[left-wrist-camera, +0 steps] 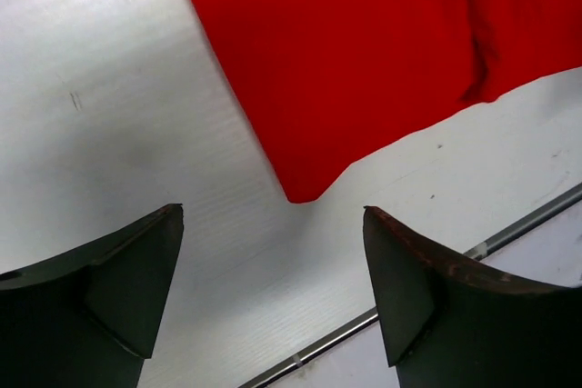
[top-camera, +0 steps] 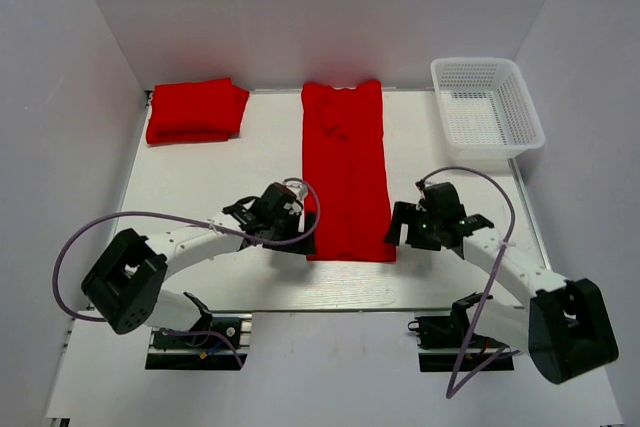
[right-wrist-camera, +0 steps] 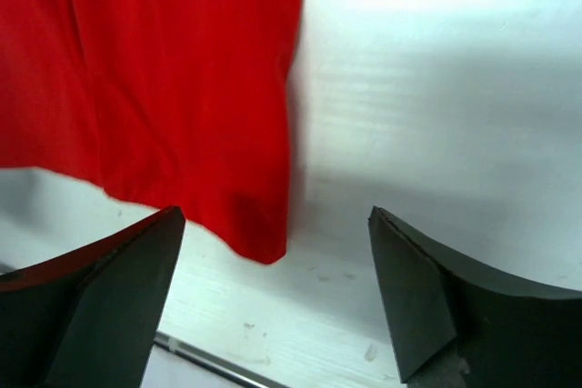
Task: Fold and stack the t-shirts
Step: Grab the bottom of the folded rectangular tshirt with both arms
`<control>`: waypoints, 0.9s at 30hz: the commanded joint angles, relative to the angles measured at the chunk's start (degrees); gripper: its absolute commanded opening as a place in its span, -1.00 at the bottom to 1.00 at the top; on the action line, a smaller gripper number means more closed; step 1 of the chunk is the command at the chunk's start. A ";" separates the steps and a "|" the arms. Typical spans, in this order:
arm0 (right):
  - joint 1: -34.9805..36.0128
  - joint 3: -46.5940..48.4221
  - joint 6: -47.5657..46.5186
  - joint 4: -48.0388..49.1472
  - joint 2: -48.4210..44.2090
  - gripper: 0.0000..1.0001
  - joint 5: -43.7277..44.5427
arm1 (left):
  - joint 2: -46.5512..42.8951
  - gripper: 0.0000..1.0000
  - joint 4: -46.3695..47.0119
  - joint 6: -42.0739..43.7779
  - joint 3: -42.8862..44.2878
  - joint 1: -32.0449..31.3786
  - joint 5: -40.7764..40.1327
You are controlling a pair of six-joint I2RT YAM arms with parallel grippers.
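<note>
A long red t-shirt [top-camera: 345, 172] lies in the middle of the surface [top-camera: 200, 182]. A folded t-shirt [top-camera: 195, 110] sits at the far left corner. The left end effector [left-wrist-camera: 273, 215] and the right end effector [right-wrist-camera: 277, 215] are wide and empty at the long shirt's near corners.

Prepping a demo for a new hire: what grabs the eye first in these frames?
The long red t-shirt, folded into a narrow strip, runs down the middle of the table. A folded red t-shirt lies at the far left corner, with a white mesh basket at the far right. The left gripper and right gripper sit by the strip's two near corners, jaws open, holding nothing.
</note>
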 commanded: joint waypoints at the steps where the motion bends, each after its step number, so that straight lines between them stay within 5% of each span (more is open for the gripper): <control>1: 0.52 -2.78 1.86 -0.92 -3.36 0.73 -5.52 | 1.76 0.76 0.57 -3.04 -1.37 -2.58 -2.80; 8: 0.61 -4.20 1.24 0.22 -2.05 0.58 -8.94 | 4.41 0.53 2.60 -4.10 -1.37 -4.96 -4.83; 17: 0.87 -7.18 1.68 3.73 0.41 0.25 -12.37 | 8.19 -0.07 3.91 -6.39 -2.51 -6.63 -5.35; 21: 0.70 -7.63 2.38 5.58 1.56 -0.32 -12.20 | 8.71 -0.36 5.41 -6.91 -2.52 -6.63 -4.83; 25: 0.79 -7.54 2.04 4.97 1.39 -0.76 -12.02 | 8.10 -0.98 5.41 -7.43 -2.52 -7.15 -4.83; 27: 0.87 -7.10 1.33 4.00 0.69 -1.00 -11.85 | 7.40 -1.00 5.41 -7.44 -3.04 -7.15 -4.30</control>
